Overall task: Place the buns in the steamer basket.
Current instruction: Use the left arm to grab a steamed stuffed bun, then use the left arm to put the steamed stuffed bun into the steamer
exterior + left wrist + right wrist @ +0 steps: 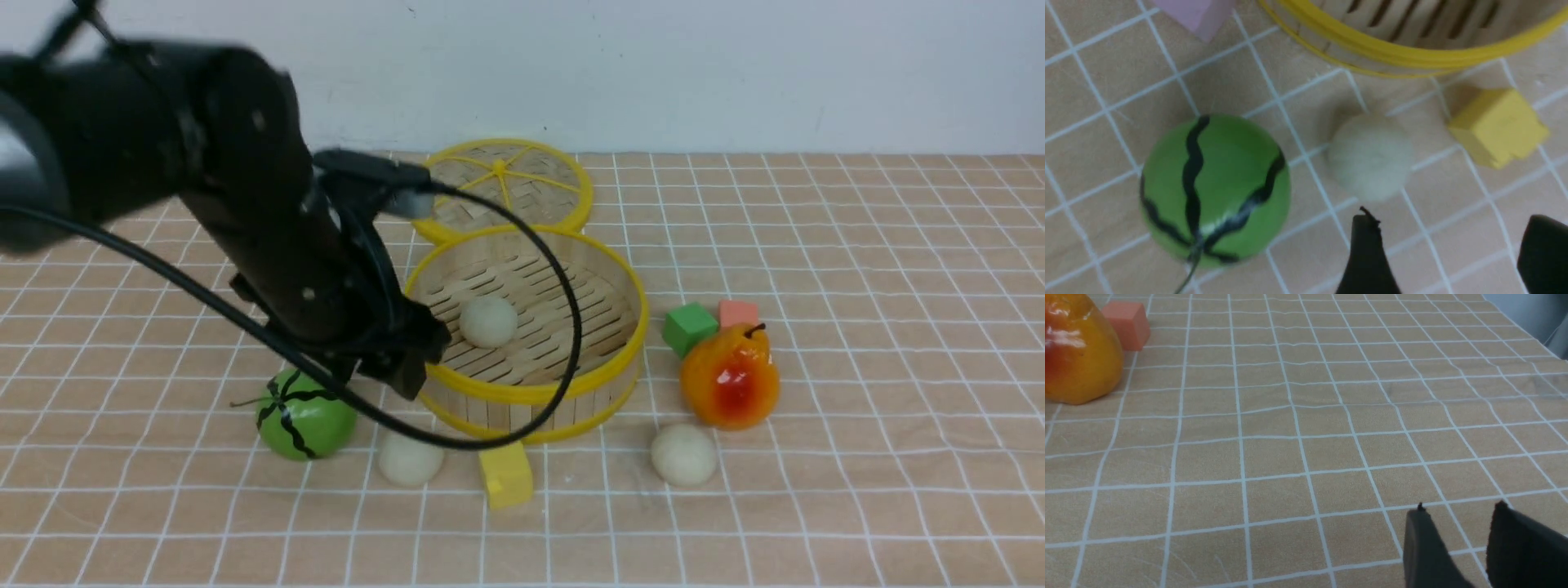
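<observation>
The steamer basket (571, 384) stands mid-table with one bun (488, 320) on its slatted floor. A second bun (410, 457) lies on the cloth in front of the basket's left side, between the green watermelon toy (306, 416) and a yellow cube (506, 475). A third bun (684, 454) lies at the front right. My left gripper (408, 371) hovers open and empty over the cloth by the second bun. In the left wrist view the left gripper (1453, 220) is close to the second bun (1370, 157), beside the basket rim (1412, 55). My right gripper (1459, 510) is slightly open and empty over bare cloth.
The flat woven lid (510, 188) lies behind the basket. An orange-yellow fruit toy (729, 380), a green cube (690, 327) and a pink-orange cube (739, 313) sit right of the basket. A pink cube (1194, 14) shows in the left wrist view. A black cable (563, 286) arcs over the basket.
</observation>
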Available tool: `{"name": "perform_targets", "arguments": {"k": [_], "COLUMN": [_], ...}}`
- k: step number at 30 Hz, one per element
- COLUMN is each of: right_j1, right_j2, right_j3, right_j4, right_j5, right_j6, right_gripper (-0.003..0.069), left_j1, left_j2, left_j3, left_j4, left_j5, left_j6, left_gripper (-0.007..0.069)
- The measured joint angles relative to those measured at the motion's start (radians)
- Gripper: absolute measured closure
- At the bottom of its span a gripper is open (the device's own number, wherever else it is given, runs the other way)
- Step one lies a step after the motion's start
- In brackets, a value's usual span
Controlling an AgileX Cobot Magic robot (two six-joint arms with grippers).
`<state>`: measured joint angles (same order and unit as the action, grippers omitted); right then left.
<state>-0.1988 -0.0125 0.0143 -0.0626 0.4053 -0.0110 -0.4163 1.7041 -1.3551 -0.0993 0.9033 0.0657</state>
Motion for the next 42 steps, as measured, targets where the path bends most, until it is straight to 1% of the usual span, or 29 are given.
{"name": "perform_targets", "arguments": {"k": [4, 7, 16, 18, 20, 21, 23, 24, 25, 26, 28, 31, 33, 34, 37, 39, 40, 42], "right_j1": [0.000, 0.000, 0.000, 0.000, 0.000, 0.000, 0.000, 0.000, 0.000, 0.000, 0.000, 0.000, 0.000, 0.000, 0.000, 0.000, 0.000, 0.000], "right_j2": [0.000, 0.000, 0.000, 0.000, 0.000, 0.000, 0.000, 0.000, 0.000, 0.000, 0.000, 0.000, 0.000, 0.000, 0.000, 0.000, 0.000, 0.000], "right_j3": [0.000, 0.000, 0.000, 0.000, 0.000, 0.000, 0.000, 0.000, 0.000, 0.000, 0.000, 0.000, 0.000, 0.000, 0.000, 0.000, 0.000, 0.000], "right_j4": [0.000, 0.000, 0.000, 0.000, 0.000, 0.000, 0.000, 0.000, 0.000, 0.000, 0.000, 0.000, 0.000, 0.000, 0.000, 0.000, 0.000, 0.000], "right_j5": [0.000, 0.000, 0.000, 0.000, 0.000, 0.000, 0.000, 0.000, 0.000, 0.000, 0.000, 0.000, 0.000, 0.000, 0.000, 0.000, 0.000, 0.000], "right_j6": [0.000, 0.000, 0.000, 0.000, 0.000, 0.000, 0.000, 0.000, 0.000, 0.000, 0.000, 0.000, 0.000, 0.000, 0.000, 0.000, 0.000, 0.000], "right_gripper": [0.0418, 0.0418, 0.0418, 0.0418, 0.0418, 0.0418, 0.0418, 0.0418, 0.0418, 0.0418, 0.0418, 0.0418, 0.0418, 0.0418, 0.0418, 0.0418, 0.0418, 0.0418], "left_j1": [0.000, 0.000, 0.000, 0.000, 0.000, 0.000, 0.000, 0.000, 0.000, 0.000, 0.000, 0.000, 0.000, 0.000, 0.000, -0.001, -0.002, -0.014], "left_j2": [0.046, 0.092, 0.190, 0.206, 0.211, 0.211, 0.211, 0.211, 0.211, 0.211, 0.207, 0.167, 0.147, 0.122, 0.110, 0.117, 0.119, 0.159], "left_j3": [0.024, 0.025, 0.025, 0.025, 0.025, 0.025, 0.025, 0.025, 0.016, 0.009, -0.010, -0.094, -0.126, -0.194, -0.255, -0.279, -0.280, -0.282], "left_j4": [-0.025, -0.028, -0.031, -0.031, -0.031, -0.031, -0.031, -0.031, -0.028, -0.024, -0.021, -0.023, -0.029, -0.057, -0.114, -0.171, -0.175, -0.205], "left_j5": [-0.073, -0.085, -0.120, -0.143, -0.153, -0.153, -0.147, -0.144, -0.123, -0.108, -0.076, 0.037, 0.060, 0.080, 0.073, 0.020, 0.014, -0.059], "left_j6": [-0.004, -0.008, -0.034, -0.036, -0.037, -0.037, -0.037, -0.037, -0.037, -0.037, -0.037, -0.037, -0.037, -0.037, -0.037, -0.027, -0.021, 0.012], "left_gripper": [0.0220, 0.0267, 0.0340, 0.0369, 0.0405, 0.0437, 0.0520, 0.0539, 0.0608, 0.0624, 0.0635, 0.0636, 0.0636, 0.0636, 0.0636, 0.0636, 0.0636, 0.0636]}}
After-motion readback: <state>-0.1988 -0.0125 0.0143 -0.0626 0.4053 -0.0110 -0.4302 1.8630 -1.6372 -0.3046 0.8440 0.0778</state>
